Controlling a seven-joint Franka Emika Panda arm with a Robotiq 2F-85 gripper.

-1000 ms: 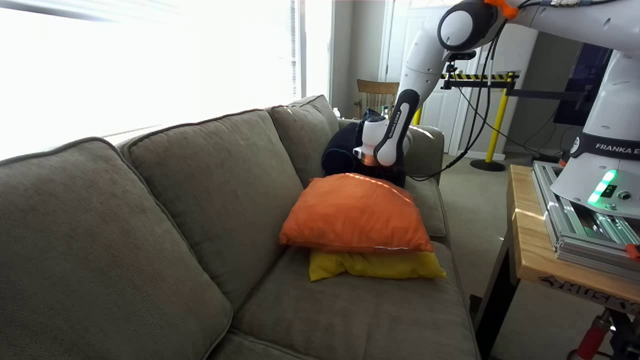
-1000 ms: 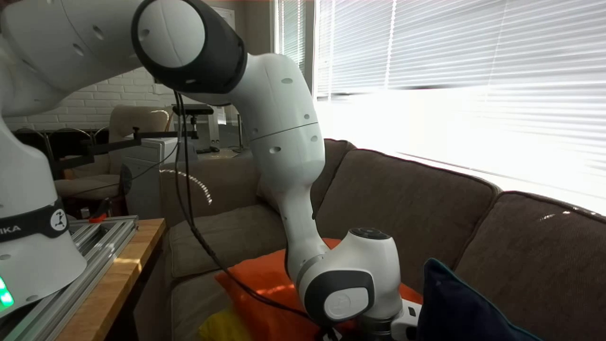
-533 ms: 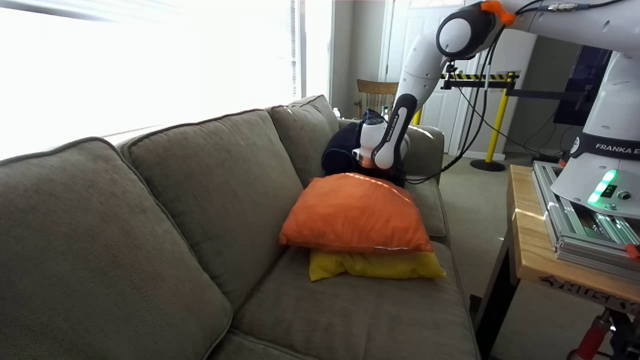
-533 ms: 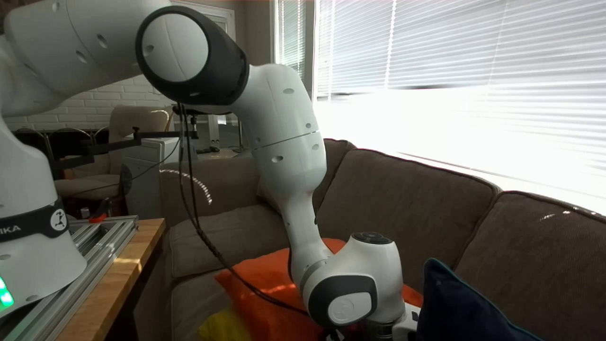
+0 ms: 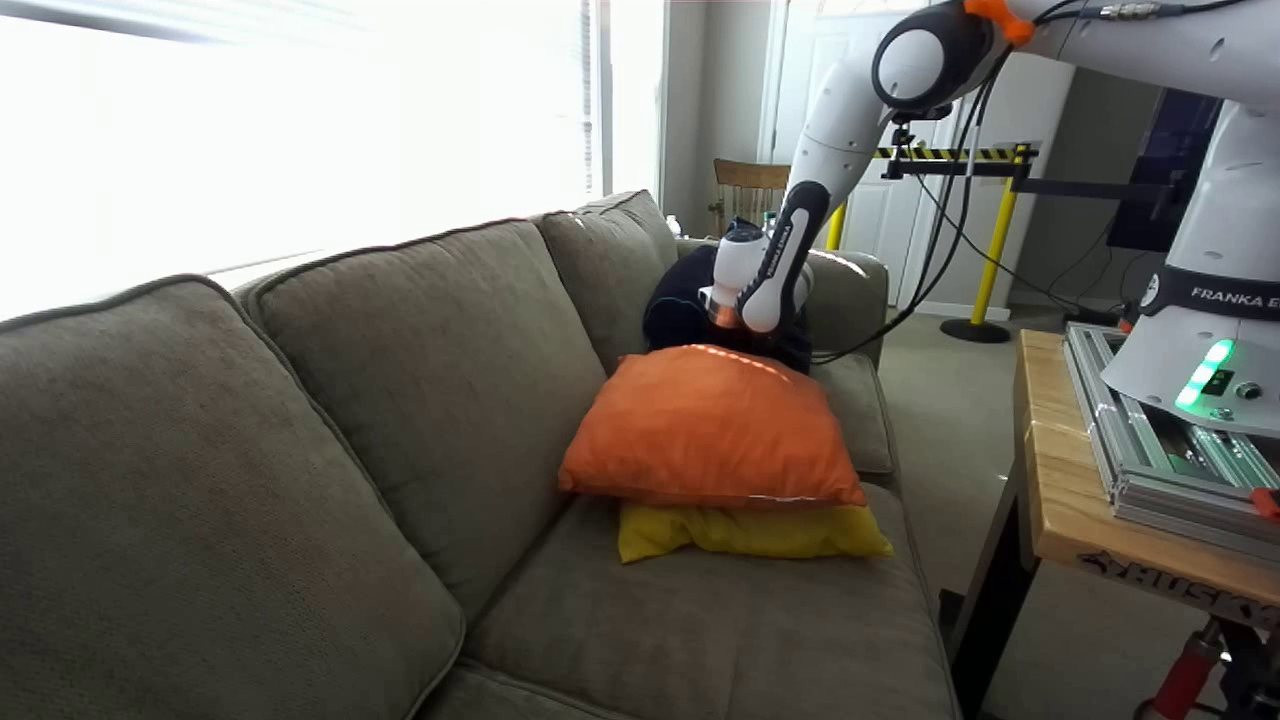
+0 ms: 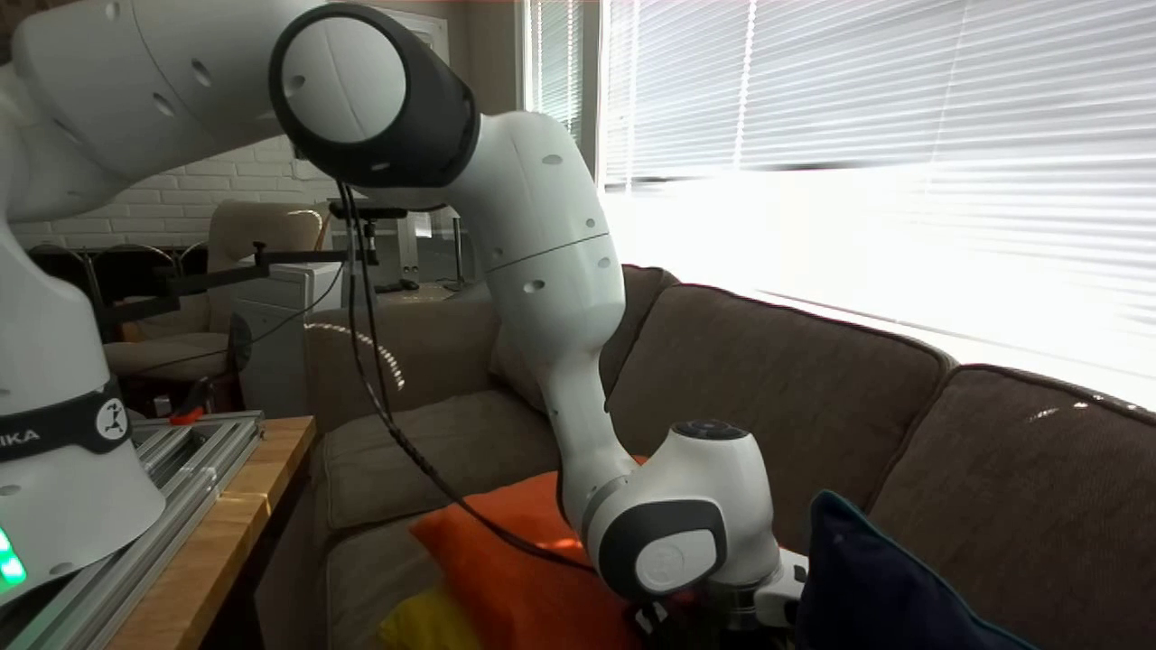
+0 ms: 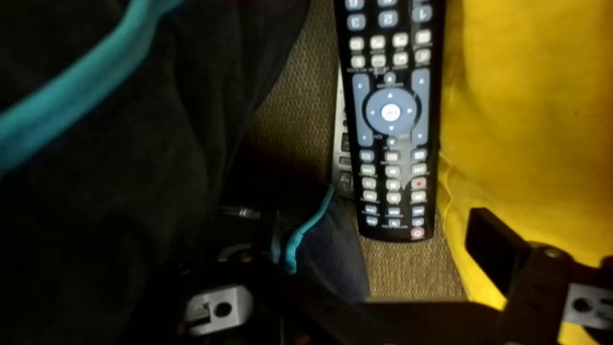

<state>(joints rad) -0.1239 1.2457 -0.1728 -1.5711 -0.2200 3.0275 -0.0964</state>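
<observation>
Hanging with the tool (image 7: 383, 239) spread wide, with a finger to each side of the near end of a black remote (image 7: 392, 112), gripping nothing; unable to tell whether touching cloth at either side. Looking, by judgement, done with the approach only: not yet closed on the remote, not yet lifting it. Finding that remote flat on the sofa (image 5: 800, 620), overlapping a grey remote (image 7: 341, 148), between a yellow pillow (image 7: 531, 120) and a navy pillow (image 7: 167, 124). Probably set in from the sofa's front edge, toward the far arm (image 5: 855, 290) in an exterior view; hidden in both exterior views. Farther out, noting an orange pillow (image 5: 710, 430) stacked on the yellow one.
</observation>
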